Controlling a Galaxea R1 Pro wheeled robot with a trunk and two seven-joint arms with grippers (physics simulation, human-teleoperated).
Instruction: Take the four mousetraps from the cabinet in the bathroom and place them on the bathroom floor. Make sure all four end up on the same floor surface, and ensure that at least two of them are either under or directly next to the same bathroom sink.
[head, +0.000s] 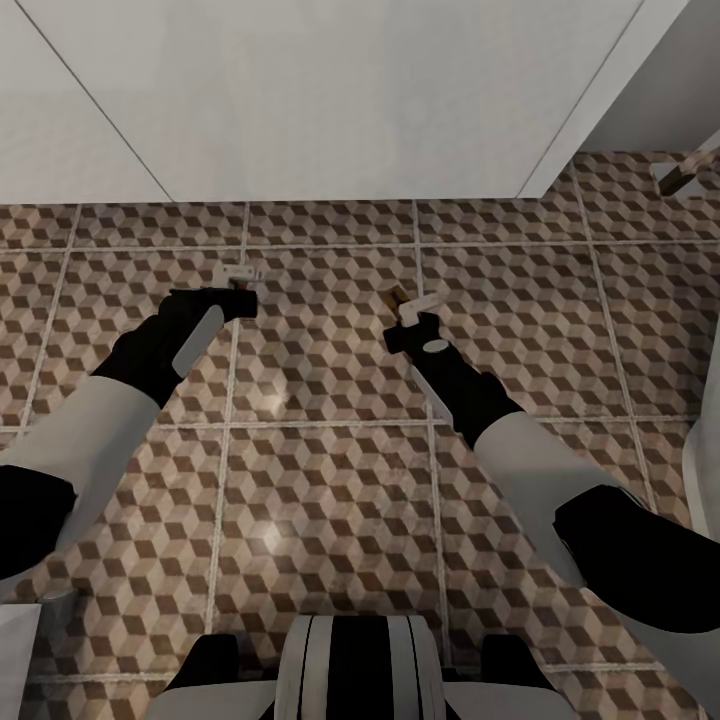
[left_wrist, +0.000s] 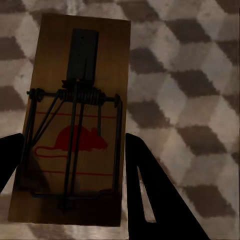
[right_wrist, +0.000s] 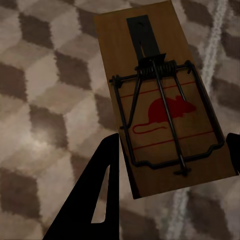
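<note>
Mousetraps fill both my grips, one (left_wrist: 75, 125) pinched in my left gripper (head: 240, 290), the other (right_wrist: 160, 105) in my right gripper (head: 408, 312), both above the bathroom floor (head: 330, 480). I judge I should lower each flat onto that floor before letting go. Beyond them rises a white unit (head: 330, 100), so nothing blocks setting down short of it.

Two mousetraps are in sight: one mousetrap (left_wrist: 75, 125) between the dark fingers in the left wrist view, and a second mousetrap (right_wrist: 162, 100) in the right wrist view. Two arms, each ending in one gripper, reach over the cube-patterned bathroom floor (head: 330, 480) in the head view: the left gripper (head: 240, 285) at centre left and the right gripper (head: 405, 310) just right of centre.
</note>
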